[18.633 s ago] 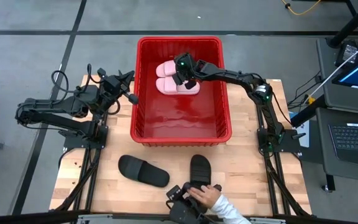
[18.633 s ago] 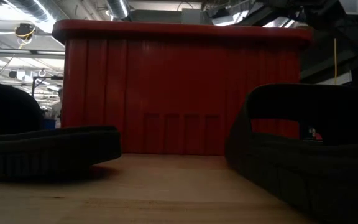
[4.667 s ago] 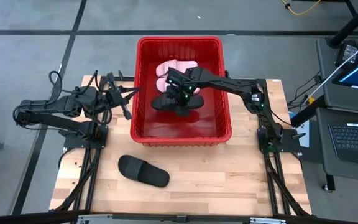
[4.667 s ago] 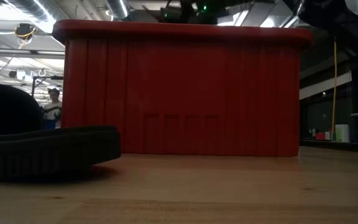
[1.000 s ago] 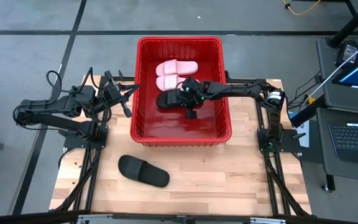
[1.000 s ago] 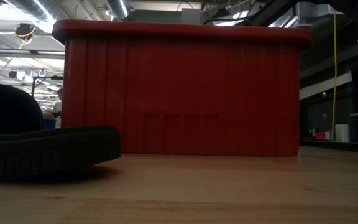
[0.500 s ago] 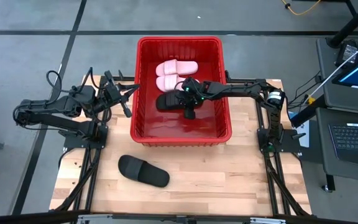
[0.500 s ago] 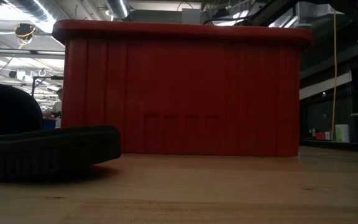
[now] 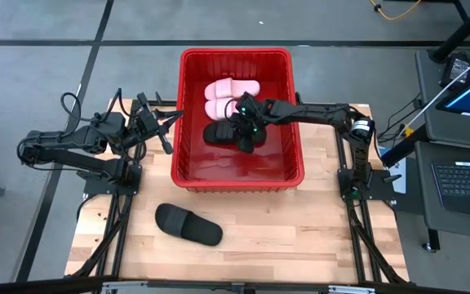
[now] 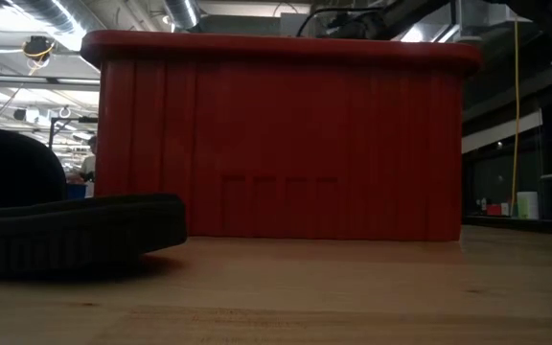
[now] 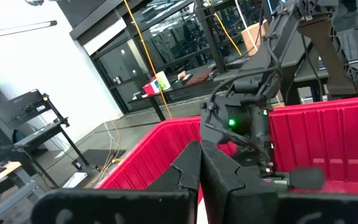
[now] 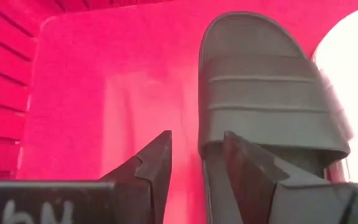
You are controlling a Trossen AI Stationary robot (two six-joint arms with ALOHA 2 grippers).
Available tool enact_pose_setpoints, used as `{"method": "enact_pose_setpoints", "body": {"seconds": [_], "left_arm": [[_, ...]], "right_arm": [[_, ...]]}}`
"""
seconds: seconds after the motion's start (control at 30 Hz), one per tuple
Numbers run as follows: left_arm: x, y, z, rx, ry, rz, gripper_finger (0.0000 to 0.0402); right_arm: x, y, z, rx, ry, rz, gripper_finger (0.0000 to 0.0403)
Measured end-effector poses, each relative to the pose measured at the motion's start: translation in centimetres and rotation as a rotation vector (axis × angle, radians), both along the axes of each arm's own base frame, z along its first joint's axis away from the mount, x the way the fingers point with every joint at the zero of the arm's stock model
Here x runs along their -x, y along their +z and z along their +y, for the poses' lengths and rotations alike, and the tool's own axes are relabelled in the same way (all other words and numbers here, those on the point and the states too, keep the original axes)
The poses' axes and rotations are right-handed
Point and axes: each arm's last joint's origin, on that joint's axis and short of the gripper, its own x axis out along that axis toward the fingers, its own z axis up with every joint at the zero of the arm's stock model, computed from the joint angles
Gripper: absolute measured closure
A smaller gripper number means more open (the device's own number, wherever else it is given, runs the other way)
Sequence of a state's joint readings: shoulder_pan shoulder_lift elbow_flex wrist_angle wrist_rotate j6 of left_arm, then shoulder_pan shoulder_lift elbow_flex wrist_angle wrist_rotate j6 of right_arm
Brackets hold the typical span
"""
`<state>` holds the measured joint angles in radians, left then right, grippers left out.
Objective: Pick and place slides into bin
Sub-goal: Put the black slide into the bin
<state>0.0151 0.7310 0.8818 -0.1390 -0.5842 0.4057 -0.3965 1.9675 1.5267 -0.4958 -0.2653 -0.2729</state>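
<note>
Right fingers [image 12: 244, 168] parted beside black slide [image 12: 266, 93], inside bin [image 12: 73, 74]

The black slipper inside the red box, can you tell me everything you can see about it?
The black slide in the bin is an open-toe sandal with a wide ribbed strap, made of matte rubbery-looking material. It lies flat, sole down, on the floor of the red bin, close beside the two pale pink slides. The right gripper hovers at its end, fingers apart and holding nothing.
</note>
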Motion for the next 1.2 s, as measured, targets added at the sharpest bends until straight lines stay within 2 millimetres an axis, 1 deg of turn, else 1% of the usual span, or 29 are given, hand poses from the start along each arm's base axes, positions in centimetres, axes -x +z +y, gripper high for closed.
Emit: {"method": "enact_pose_setpoints", "body": {"seconds": [0.17,0.37,0.43,0.53,0.63,0.67,0.7,0.8,0.93,1.03,1.13,1.2], "left_arm": [[0.0,0.0,0.0,0.002,0.000,-0.002,0.0400],[0.0,0.0,0.0,0.003,0.003,-0.002,0.0399],[0.0,0.0,0.0,0.003,0.016,-0.002,0.0400],[0.1,0.0,0.1,0.003,0.039,-0.003,0.0399],[0.2,0.0,0.1,0.017,0.055,-0.015,0.0399],[0.2,0.0,0.1,0.032,0.054,-0.026,0.0400],[0.2,0.0,0.1,0.053,0.053,-0.041,0.0400],[0.2,-0.1,0.1,0.137,0.050,-0.086,0.0400],[0.4,-0.7,0.1,0.183,0.049,-0.047,0.0399],[1.0,-1.0,-0.1,0.226,-0.003,-0.039,0.0400],[2.0,-0.9,-0.4,0.259,-0.128,-0.037,0.0399],[2.9,-0.6,-0.5,0.260,-0.151,-0.054,0.0399]], "right_arm": [[0.4,0.7,0.1,-0.009,0.022,0.068,0.0258],[1.4,0.7,0.4,-0.046,0.040,0.190,0.0260],[1.6,0.9,0.4,-0.035,0.027,0.225,0.0273],[1.7,2.1,0.3,0.016,-0.002,0.268,0.0316],[1.5,3.8,0.1,0.038,-0.008,0.254,0.0374],[1.4,4.5,0.0,0.044,-0.009,0.240,0.0388],[1.2,5.3,-0.1,0.055,-0.008,0.217,0.0393],[0.9,7.4,-0.2,0.078,-0.011,0.163,0.0390],[0.5,10.6,0.4,0.093,-0.021,0.090,0.0398],[0.5,13.2,2.3,0.091,0.004,0.077,0.0395],[0.2,15.8,5.0,0.133,0.041,0.031,0.0399],[0.0,17.4,6.7,0.181,0.028,-0.012,0.0398]]}}
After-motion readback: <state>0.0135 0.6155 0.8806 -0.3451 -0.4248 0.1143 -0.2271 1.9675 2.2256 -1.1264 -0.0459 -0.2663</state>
